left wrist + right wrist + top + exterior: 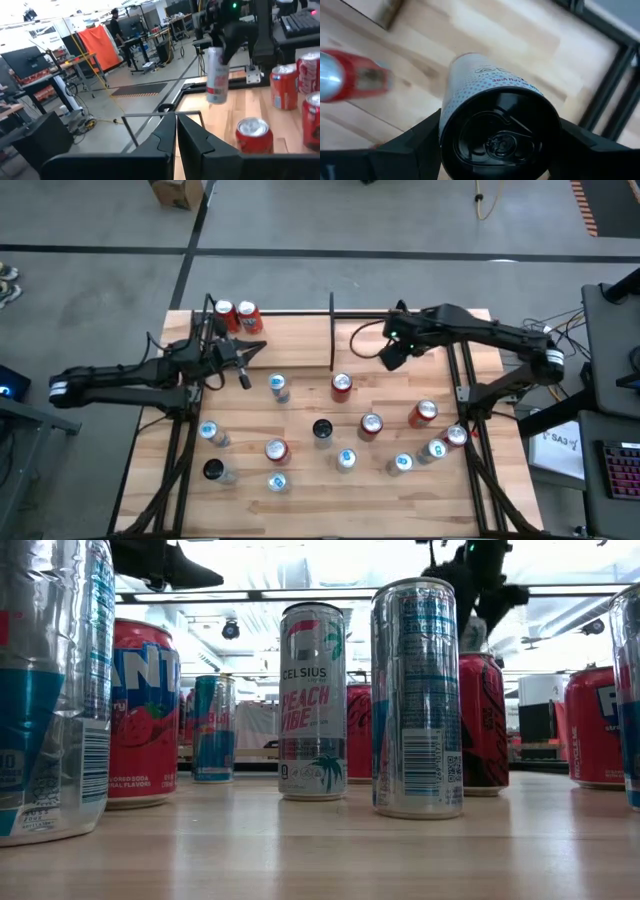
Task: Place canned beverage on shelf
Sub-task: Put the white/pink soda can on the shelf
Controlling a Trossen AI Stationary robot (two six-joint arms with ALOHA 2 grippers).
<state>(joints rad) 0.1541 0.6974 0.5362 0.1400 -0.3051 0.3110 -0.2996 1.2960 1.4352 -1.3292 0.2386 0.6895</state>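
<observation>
My right gripper (390, 352) hangs above the table's far middle, shut on a slim white can (217, 75) with a black lid (502, 135). My left gripper (245, 367) is shut with nothing in it, level, over the table's far left. A red can (255, 134) stands just ahead of it. The shelf (270, 314) is the black-framed bay along the far edge. Two red cans (236, 313) stand on their bases on the planks at its left end. My right gripper pinches the white can's upper end, just below the black lid, one finger (420, 142) on each side of the wall (470, 85). The fingers come from above, slanting down. The can hangs below them, slightly tilted and clear of the table (216, 92).
Several upright cans are scattered over the table's middle and near half, among them a red one (341, 386) and a blue-topped one (278, 386). A black divider bar (331, 330) stands at the far middle. Bare planks (290, 340) lie in front of the shelf.
</observation>
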